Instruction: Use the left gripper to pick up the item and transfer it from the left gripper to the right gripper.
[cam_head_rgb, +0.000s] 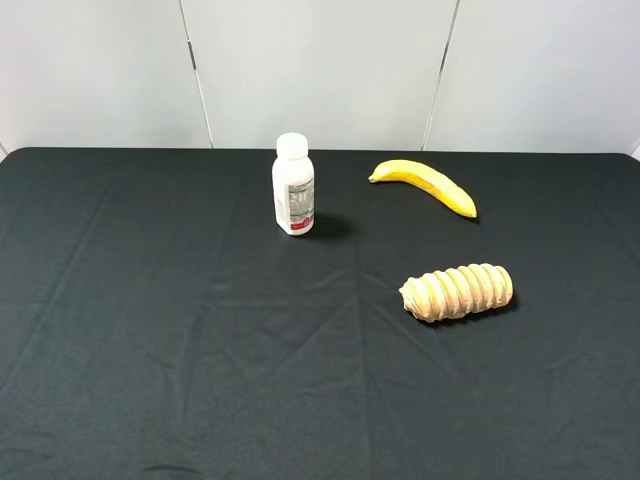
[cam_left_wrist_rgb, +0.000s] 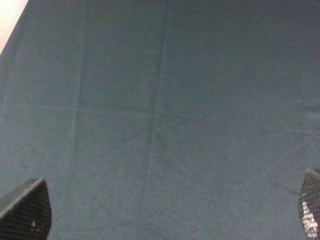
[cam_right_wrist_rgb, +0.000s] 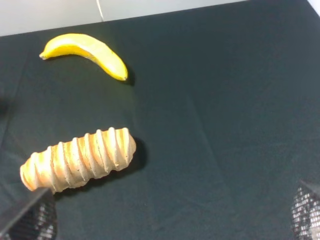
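A pale wall (cam_head_rgb: 320, 70) with thin vertical seams stands behind a table (cam_head_rgb: 150, 330) covered in a dark, faintly creased cloth. Three things lie on the cloth, seen from the high camera. A white bottle (cam_head_rgb: 293, 185) with a white cap and a label stands upright toward the back, a little left of the middle. A yellow banana (cam_head_rgb: 424, 184) lies on its side to the right of the bottle, near the back, well apart from it. The bread roll (cam_head_rgb: 457, 292), tan with pale ridges like slices pressed together, lies on its side in the right half of the table, nearer the front than the banana and apart from it. Nothing touches the roll.

Neither arm appears in the high view. The left gripper (cam_left_wrist_rgb: 165, 220) shows only in its own wrist camera, as two dark tips at the frame's edges, with its jaws spread wide over bare cloth and nothing between them. The right gripper (cam_right_wrist_rgb: 170, 215) likewise shows two dark meshed tips far apart, its jaws wide and empty. In that wrist view the roll lies just beside one tip, with the banana beyond it.
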